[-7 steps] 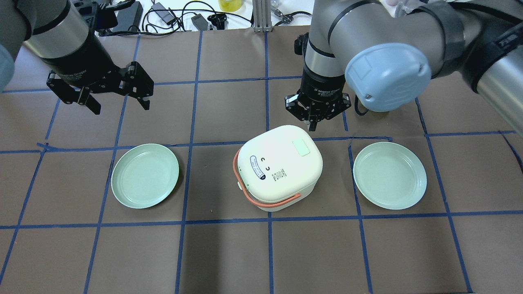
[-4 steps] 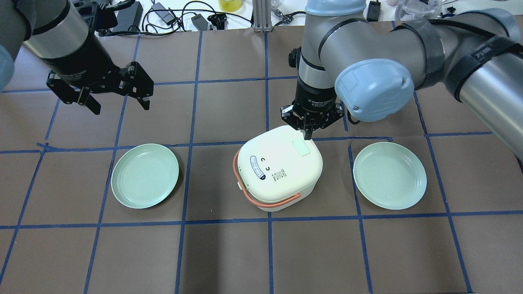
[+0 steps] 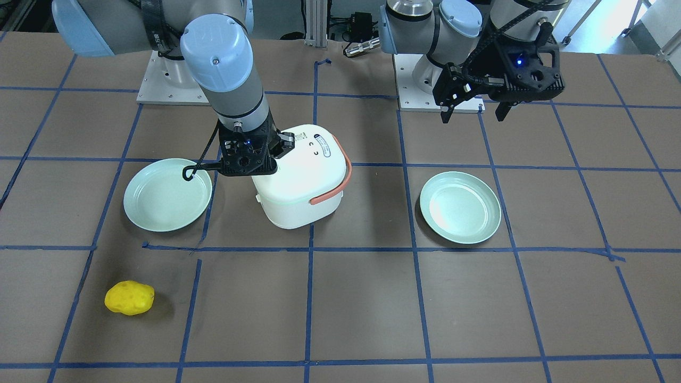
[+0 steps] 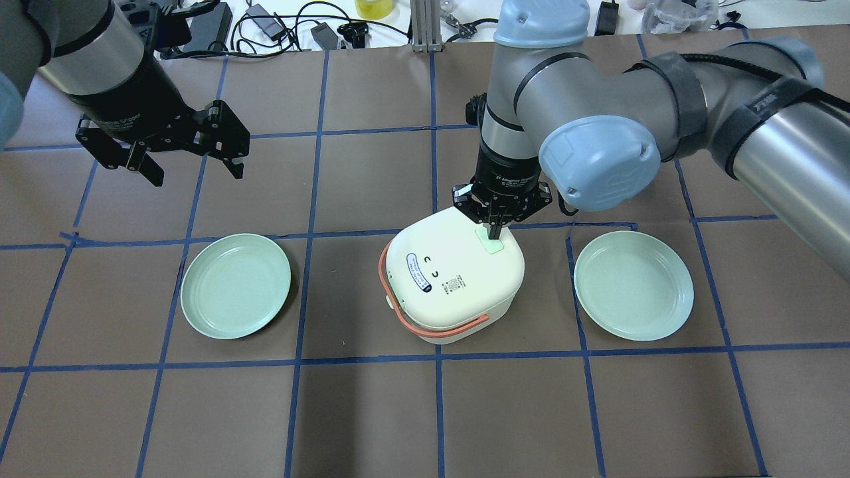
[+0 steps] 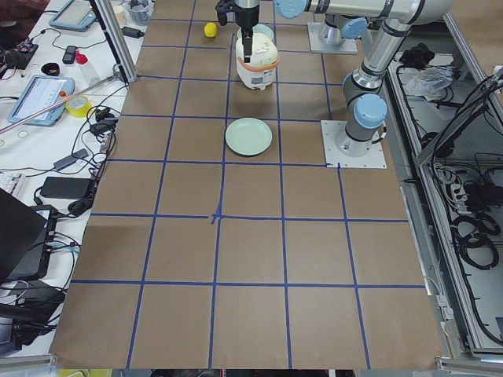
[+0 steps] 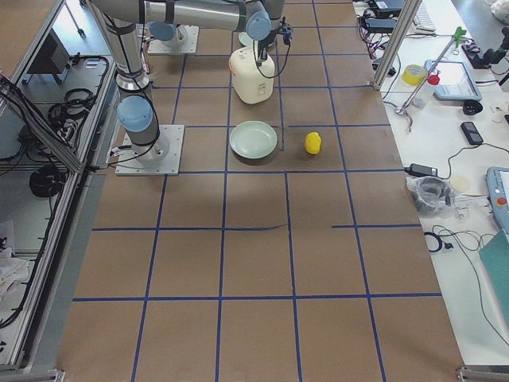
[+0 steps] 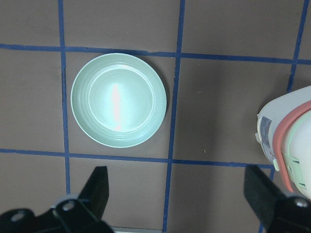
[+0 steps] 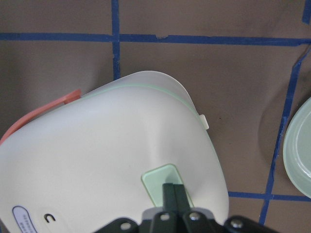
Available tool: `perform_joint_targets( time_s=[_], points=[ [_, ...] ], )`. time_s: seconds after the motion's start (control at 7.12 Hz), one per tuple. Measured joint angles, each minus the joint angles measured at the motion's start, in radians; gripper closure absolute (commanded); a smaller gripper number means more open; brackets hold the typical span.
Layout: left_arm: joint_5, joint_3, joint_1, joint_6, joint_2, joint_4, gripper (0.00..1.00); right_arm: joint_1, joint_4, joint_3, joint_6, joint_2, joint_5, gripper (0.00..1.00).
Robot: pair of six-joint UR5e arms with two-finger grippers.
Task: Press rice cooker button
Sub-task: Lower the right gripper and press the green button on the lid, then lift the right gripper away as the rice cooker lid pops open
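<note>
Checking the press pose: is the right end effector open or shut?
Shut: the right end effector has its fingers closed together into one tip over the green button of the rice cooker.

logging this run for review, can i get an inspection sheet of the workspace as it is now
surface: brown paper-covered table with a blue tape grid
job's things: white rice cooker with an orange handle, lid closed; pale green rectangular button on its lid
clutter: left pale green round plate and right pale green round plate, both empty; yellow lumpy object on the operators' side
grippers: right gripper shut, tips on the button; left gripper open, holding nothing, above the table
cables: black cables and adapters past the far edge; black cable loop at the right wrist
surroundings: side bench with electronics and tape
</note>
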Motion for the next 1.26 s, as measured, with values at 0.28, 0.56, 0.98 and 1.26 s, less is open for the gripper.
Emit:
perform_joint_targets(
  time_s=[0.28, 0.56, 0.98, 1.26],
  points=[
    [0.0, 0.0, 0.0, 0.0, 0.0, 0.0, 0.0, -0.001, -0.001, 0.001, 0.0, 0.001, 0.001, 1.0],
    [0.0, 0.0, 0.0, 0.0, 0.0, 0.0, 0.0, 0.0, -0.004, 0.01, 0.0, 0.002, 0.002, 1.0],
    [0.0, 0.0, 0.0, 0.0, 0.0, 0.0, 0.0, 0.0, -0.015, 0.014, 0.006, 0.002, 0.004, 1.0],
    [0.0, 0.0, 0.0, 0.0, 0.0, 0.0, 0.0, 0.0, 0.012, -0.041, 0.052, -0.011, 0.012, 0.84]
  ],
)
